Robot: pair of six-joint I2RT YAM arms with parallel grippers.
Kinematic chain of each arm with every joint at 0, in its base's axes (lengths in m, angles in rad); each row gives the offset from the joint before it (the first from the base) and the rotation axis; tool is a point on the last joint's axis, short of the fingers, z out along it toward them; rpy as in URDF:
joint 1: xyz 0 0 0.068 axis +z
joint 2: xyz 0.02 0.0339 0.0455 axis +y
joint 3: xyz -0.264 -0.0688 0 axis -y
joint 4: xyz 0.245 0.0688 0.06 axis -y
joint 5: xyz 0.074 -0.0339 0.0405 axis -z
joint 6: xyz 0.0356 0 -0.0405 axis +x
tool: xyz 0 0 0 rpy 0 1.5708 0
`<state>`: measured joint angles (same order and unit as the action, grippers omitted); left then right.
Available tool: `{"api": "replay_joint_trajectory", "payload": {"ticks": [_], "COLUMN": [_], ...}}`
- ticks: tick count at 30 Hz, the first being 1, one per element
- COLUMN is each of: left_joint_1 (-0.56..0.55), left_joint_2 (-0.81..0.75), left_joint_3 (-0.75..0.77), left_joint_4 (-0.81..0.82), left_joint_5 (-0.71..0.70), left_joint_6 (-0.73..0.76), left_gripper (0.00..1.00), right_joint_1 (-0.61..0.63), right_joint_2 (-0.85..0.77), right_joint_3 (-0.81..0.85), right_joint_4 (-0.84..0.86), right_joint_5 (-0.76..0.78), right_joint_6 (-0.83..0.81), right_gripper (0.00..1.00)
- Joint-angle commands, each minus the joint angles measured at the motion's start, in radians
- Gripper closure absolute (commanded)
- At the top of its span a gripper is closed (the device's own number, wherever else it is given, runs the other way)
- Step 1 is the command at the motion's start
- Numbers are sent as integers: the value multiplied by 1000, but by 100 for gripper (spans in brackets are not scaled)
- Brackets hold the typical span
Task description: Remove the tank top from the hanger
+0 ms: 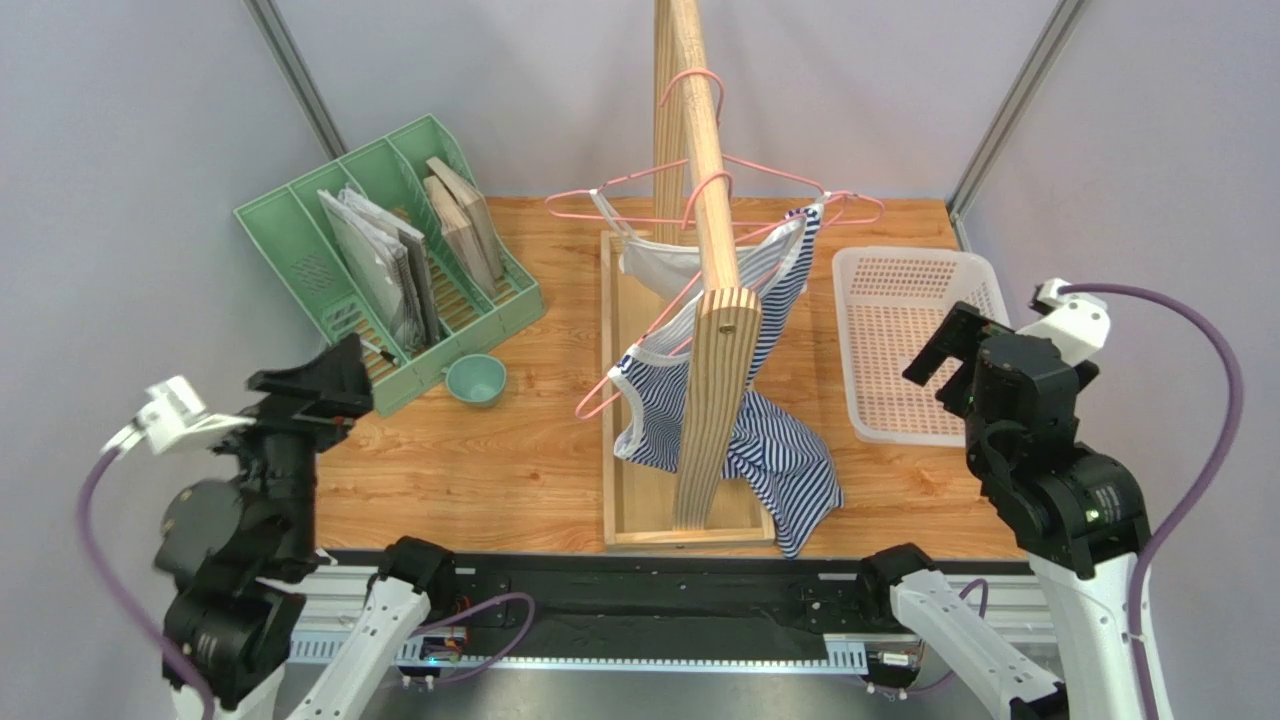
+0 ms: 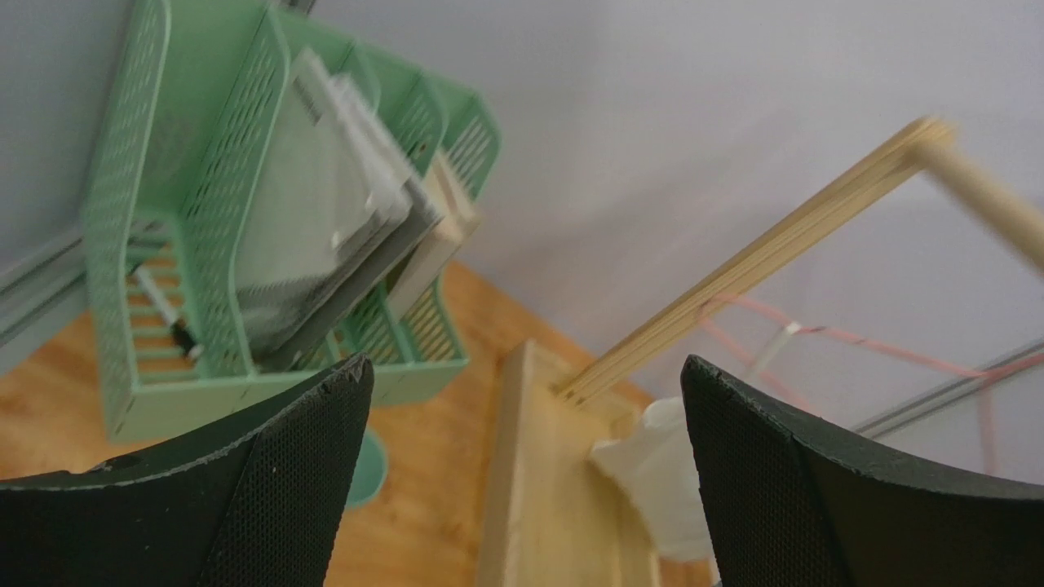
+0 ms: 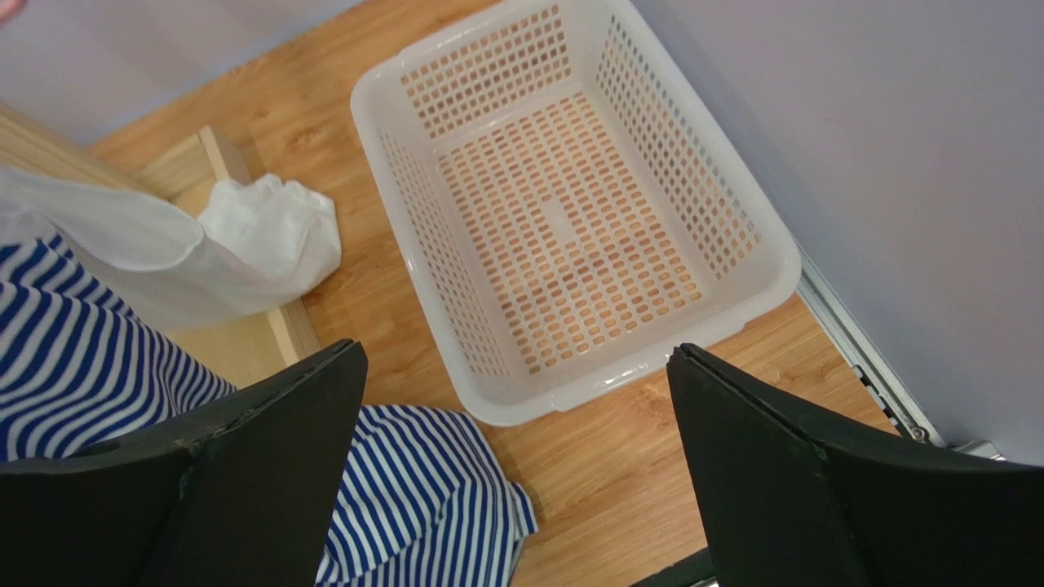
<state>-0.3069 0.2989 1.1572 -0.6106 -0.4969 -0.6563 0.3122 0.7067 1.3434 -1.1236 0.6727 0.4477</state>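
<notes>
Tank top [image 1: 759,428]: blue and white stripes, out in the middle of the bench [image 1: 496,465]. Hung on a pink hanger [image 1: 693,200] hooked over the wood rail [image 1: 706,225], not yet off. Hanger tipped, low end near and to the left, high end far and to the right. Cloth long from top to bottom, up by the rail at the far right and down to a floppy heap on the base board [image 1: 631,503] at the near right. Just behind it, a white top [image 1: 654,270] on a second pink hanger. Best not to mix up the two.

Right claw [image 1: 954,357]: wide apart, holding nothing, up over the white basket [image 1: 909,345]. Stripes just to its left and a bit lower, peeking in at the left edge of the right wrist view. Looks like the nearer of the two, by a good way.

Left claw [image 1: 319,387]: wide apart too, nothing in it, well off to the left. Green rack, rail and white cloth in its wrist view, no stripes.

Likely next: swing the right claw left and down to the hanging stripes, pinch the cloth, then slide it along the tipped hanger and off one end. Careful not to yank, or the hanger could hop off the rail.
</notes>
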Motion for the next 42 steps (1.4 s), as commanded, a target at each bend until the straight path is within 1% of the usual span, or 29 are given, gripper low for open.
{"api": "replay_joint_trajectory", "payload": {"ticks": [1,3,4,5,7,8,10,11,14,16,17,19,20,22,23,24,25,28,29,31,33,36,39,40,42], "left_joint_1": [0,-1,0,0,0,0,-1,0,0,-1,-1,0,0,0,0,0,0,-1,0,0,0,-1,-1,-1,0], "left_joint_2": [19,34,46,75,107,132,149,149,112,86,83,97,104,129,138,146,158,167,167,164,163,154,158,160,163], "left_joint_3": [-48,-50,-34,-22,11,18,28,26,-11,-45,-51,-51,-45,-37,-37,-34,-34,-33,-31,-22,-7,6,15,16,21], "left_joint_4": [-199,-175,-169,-166,-175,-172,-173,-176,-149,-121,-106,-109,-127,-149,-167,-175,-181,-192,-192,-202,-213,-219,-218,-218,-221], "left_joint_5": [-54,52,108,224,351,464,535,582,578,627,691,734,757,759,749,744,741,765,787,799,804,793,810,819,824], "left_joint_6": [-71,-11,45,135,213,281,316,332,299,310,320,336,340,340,337,334,324,314,314,316,330,334,331,330,330], "left_gripper": [1,1,1,1,1,1,1,1,1,1,1,1,1,1,1,1,1,2,2,2,2,2,2,2,2], "right_joint_1": [4,2,2,2,2,2,2,4,4,2,2,2,2,4,4,2,2,2,4,2,2,4,5,4,8], "right_joint_2": [11,37,42,43,40,39,46,51,71,80,88,100,108,111,105,93,79,36,39,82,109,134,158,180,210], "right_joint_3": [-23,-18,-15,-16,-26,-30,-33,-26,-7,14,23,63,74,97,99,91,47,-27,-30,-10,14,-19,-53,-55,-23], "right_joint_4": [33,45,50,68,94,123,148,156,169,182,194,218,234,301,330,372,489,678,700,705,696,786,930,952,978], "right_joint_5": [-107,-130,-139,-153,-228,-319,-402,-508,-649,-725,-798,-876,-963,-1044,-1114,-1131,-1139,-1206,-1232,-1252,-1279,-1259,-1311,-1337,-1354], "right_joint_6": [-72,-75,-76,-90,-147,-174,-236,-257,-303,-329,-371,-420,-478,-533,-576,-587,-595,-659,-676,-733,-794,-854,-914,-943,-951], "right_gripper": [0,0,0,0,0,0,0,0,0,0,0,0,0,0,0,0,0,0,0,4,11,12,14,15,18]}}
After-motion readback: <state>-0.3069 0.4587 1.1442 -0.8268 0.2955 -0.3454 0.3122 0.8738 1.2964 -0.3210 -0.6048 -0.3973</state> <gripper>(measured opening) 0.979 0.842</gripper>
